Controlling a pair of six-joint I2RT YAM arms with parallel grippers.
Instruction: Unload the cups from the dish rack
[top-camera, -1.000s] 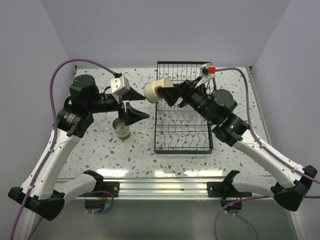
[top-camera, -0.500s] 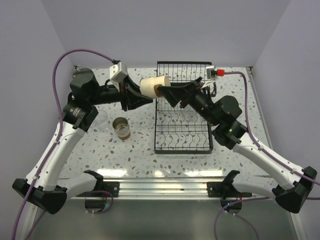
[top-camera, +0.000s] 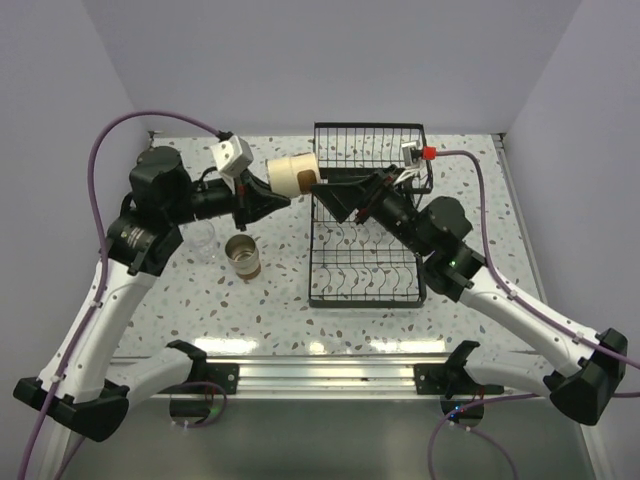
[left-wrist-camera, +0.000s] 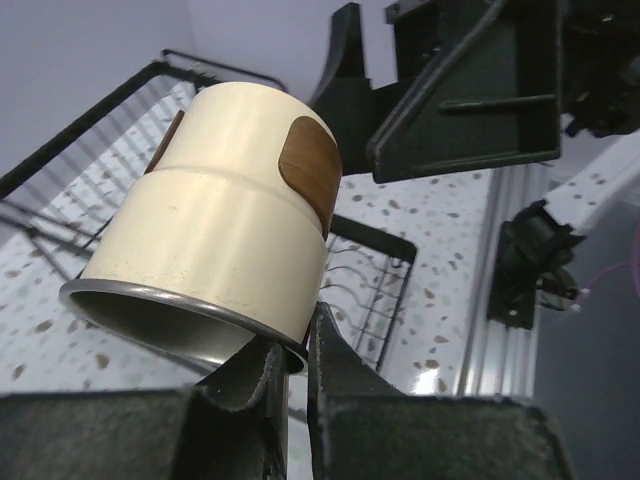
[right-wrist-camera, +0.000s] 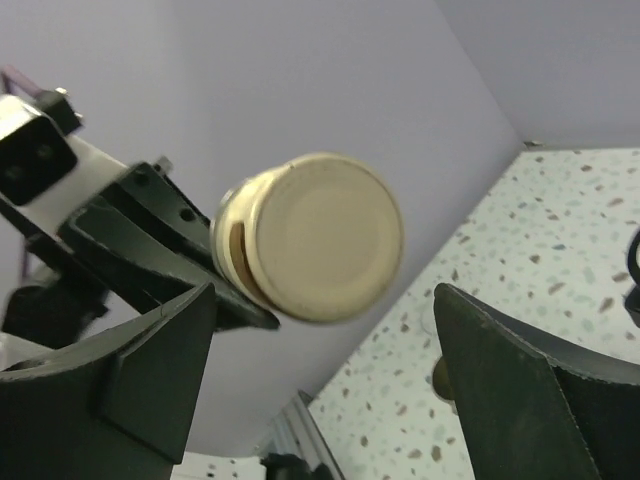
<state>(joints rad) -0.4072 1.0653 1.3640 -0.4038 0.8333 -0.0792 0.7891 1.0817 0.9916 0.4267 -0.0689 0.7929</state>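
Cup (left-wrist-camera: 215, 240) (horiz.), rim clamped in left claw (left-wrist-camera: 305, 345), right claw (right-wrist-camera: 322, 295) spread wide

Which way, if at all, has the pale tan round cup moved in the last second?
Yes. The cup has shifted left, off the black wire dish rack's left edge, now pinched by the left tool.
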